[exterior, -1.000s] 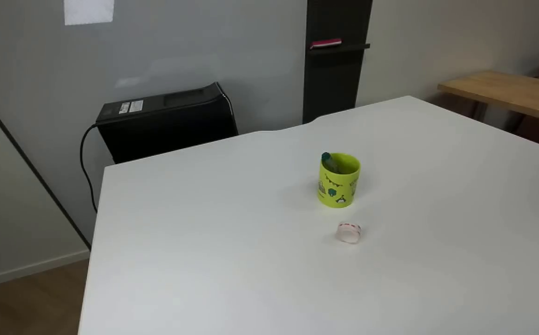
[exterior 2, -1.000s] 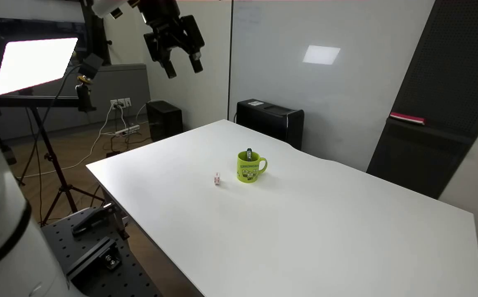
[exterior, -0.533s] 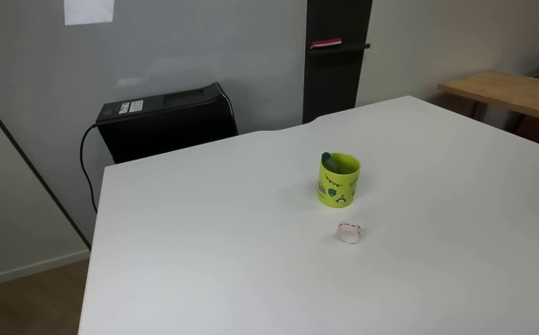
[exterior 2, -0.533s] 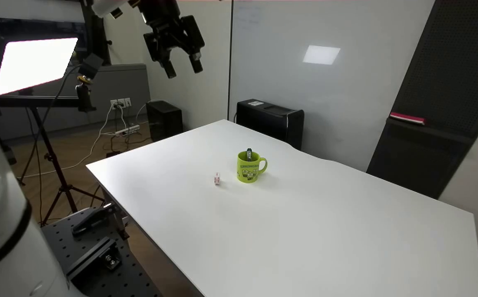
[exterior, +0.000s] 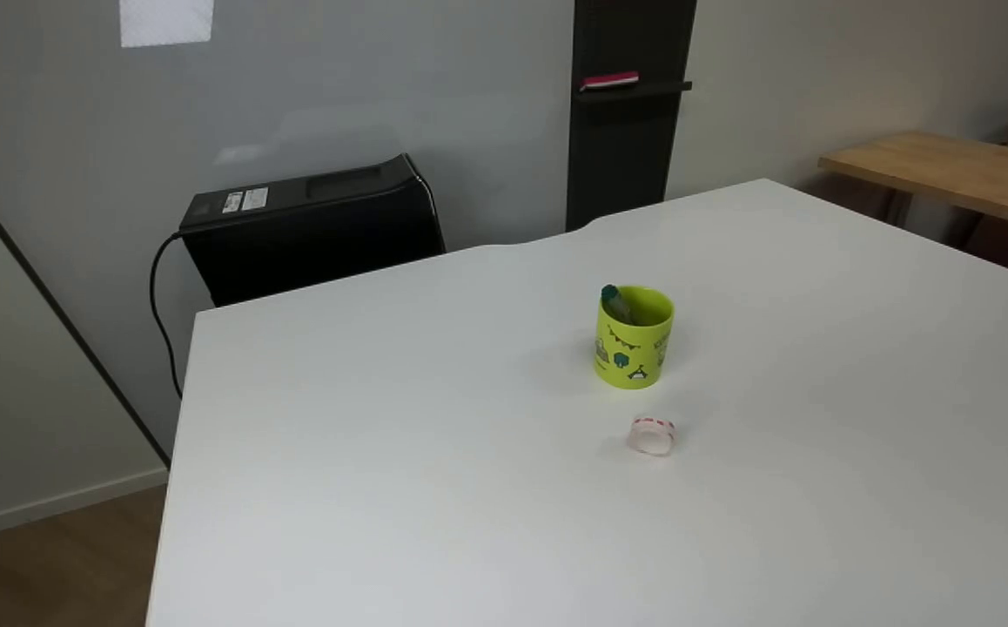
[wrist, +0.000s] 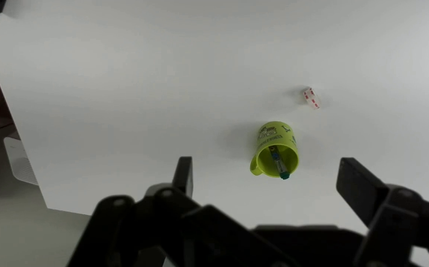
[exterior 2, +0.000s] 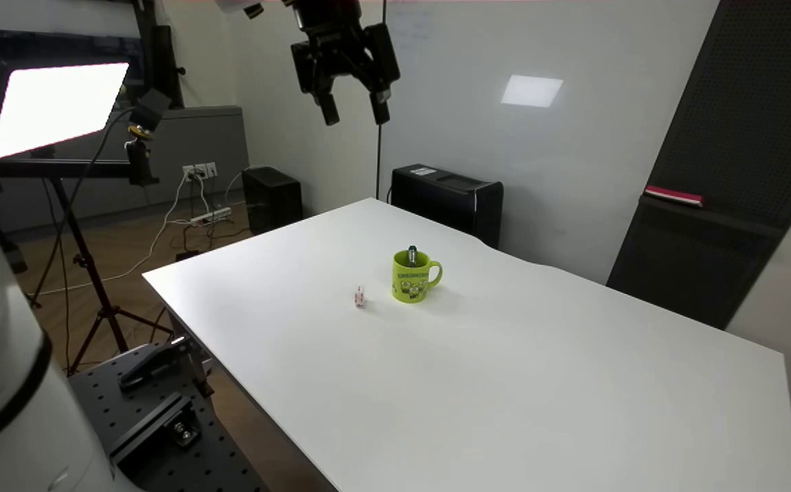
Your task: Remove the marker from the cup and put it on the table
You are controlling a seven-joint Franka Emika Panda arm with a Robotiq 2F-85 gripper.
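The lime-green cup (exterior: 635, 359) stands upright on the white table (exterior: 365, 453) in both exterior views (exterior 2: 408, 285). It has dark prints and a handle. The marker (exterior: 615, 303), dark with a green end, leans inside the cup, its green end at the rim; it also shows in an exterior view (exterior 2: 412, 256). My gripper (exterior 2: 356, 117) is open and empty, high above the table, in an exterior view. In the wrist view, the cup (wrist: 276, 134) and marker (wrist: 279, 163) appear between the widely spread fingers (wrist: 268, 174), well below them. The marker's lower end is hidden.
A small clear whitish ring with red marks (exterior: 652, 435) lies near the cup, also in the wrist view (wrist: 311, 98). A black box (exterior 2: 447, 201) stands behind the table's far edge. A lit panel on a tripod (exterior 2: 61, 106) stands at the left. A brown wooden table (exterior: 948, 165) is farther back.
In an exterior view, my gripper has moved to the right over the last half second, still open and high. The cup, marker and ring have not moved.
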